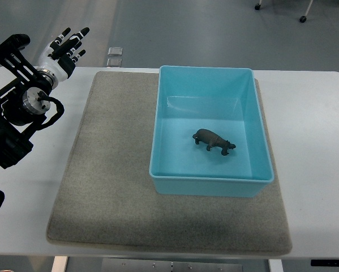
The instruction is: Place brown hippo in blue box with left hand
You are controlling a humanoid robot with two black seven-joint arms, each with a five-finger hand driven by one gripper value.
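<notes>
We look straight down on a white table [313,141] with a grey mat [110,181] spread across its middle. On the right part of that mat sits the blue box [163,130], open at the top, its near wall facing us and its far wall close to the mat's far edge.

And there is the brown hippo [213,140], standing on its feet on the floor of the box, a little right of the centre, head pointing to the right and slightly towards us. It touches none of the walls.

Over at the far left we find our left hand [67,48], raised above the table's far left corner, well apart from the box. Its fingers [73,39] are stretched out and spread, dark tips pointing away to the far right, and they hold nothing at all. Behind it the black arm [13,113] runs down along the left edge of the picture, with a round silver joint [33,99] and a loop of black cable [53,110] beside it, just off the mat's left edge.
</notes>
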